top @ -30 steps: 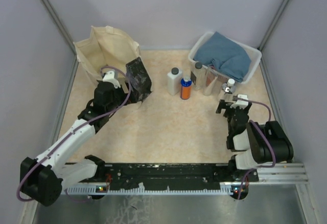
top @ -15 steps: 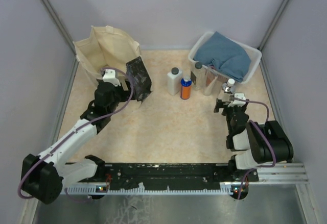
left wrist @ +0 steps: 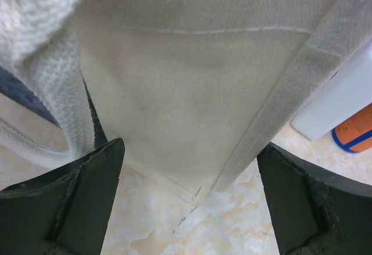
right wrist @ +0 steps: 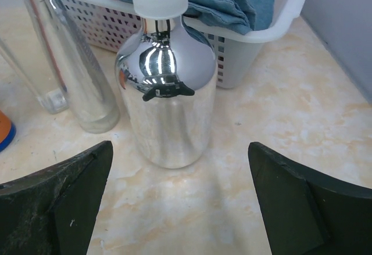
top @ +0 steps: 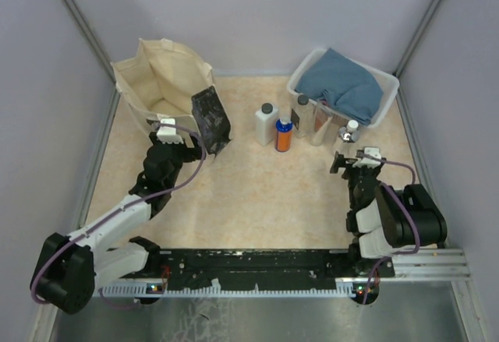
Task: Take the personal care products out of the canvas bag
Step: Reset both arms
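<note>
The cream canvas bag [top: 164, 85] lies at the back left with its mouth open and its dark printed panel [top: 210, 120] on the right side. My left gripper [top: 167, 129] is open and empty just in front of the bag's bottom corner [left wrist: 186, 92]. Out on the table stand a white bottle with a grey cap [top: 266, 124], a blue-and-orange bottle [top: 284, 134], two clear bottles, one with a dark cap [top: 302, 116], and a silver bottle with a white cap [top: 348, 132]. My right gripper [top: 355, 160] is open and empty just short of the silver bottle [right wrist: 168, 98].
A white plastic basket [top: 388, 100] holding a folded blue cloth [top: 343, 85] stands at the back right, right behind the bottles. In the right wrist view a clear bottle [right wrist: 70, 57] stands left of the silver one. Grey walls close in the table.
My left gripper has shifted slightly to the left. My right gripper has barely moved. The bottles have not moved.
</note>
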